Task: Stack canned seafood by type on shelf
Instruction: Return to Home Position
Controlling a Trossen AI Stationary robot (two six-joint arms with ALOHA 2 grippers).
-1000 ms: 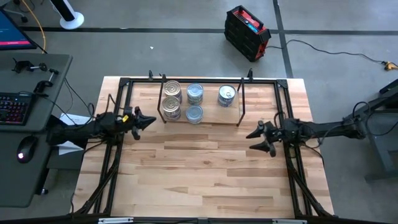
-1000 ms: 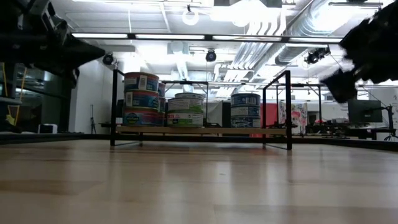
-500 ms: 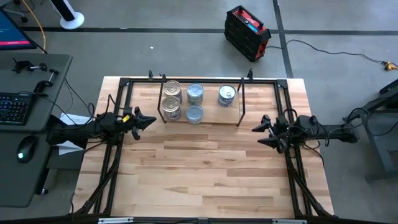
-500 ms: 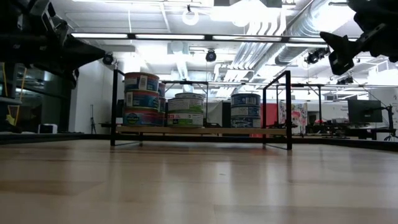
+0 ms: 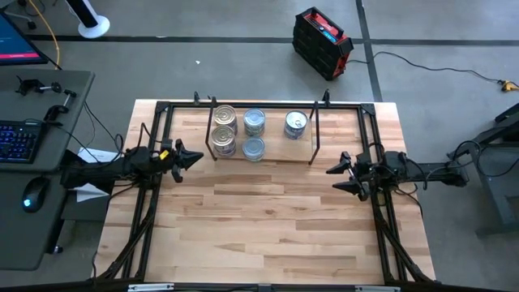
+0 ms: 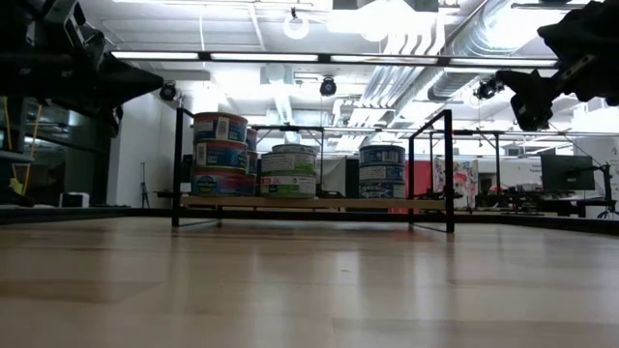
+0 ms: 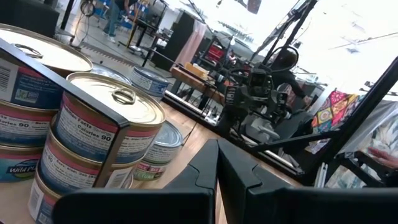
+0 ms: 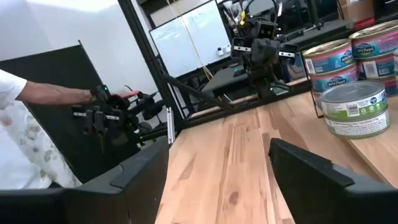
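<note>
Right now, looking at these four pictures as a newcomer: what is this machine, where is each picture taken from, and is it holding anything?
It is a robot: two dark arms at a wooden table. One picture looks straight down, one looks level across the tabletop, and two come from cameras on the arms' wrists. The left gripper hangs over the table's left side, fingers shut, holding nothing; the right gripper hangs over the right side, fingers open, also empty. Behind and between them a low shelf carries round seafood tins in five stacks, gold lids on the left, silver-blue beside them.
</note>
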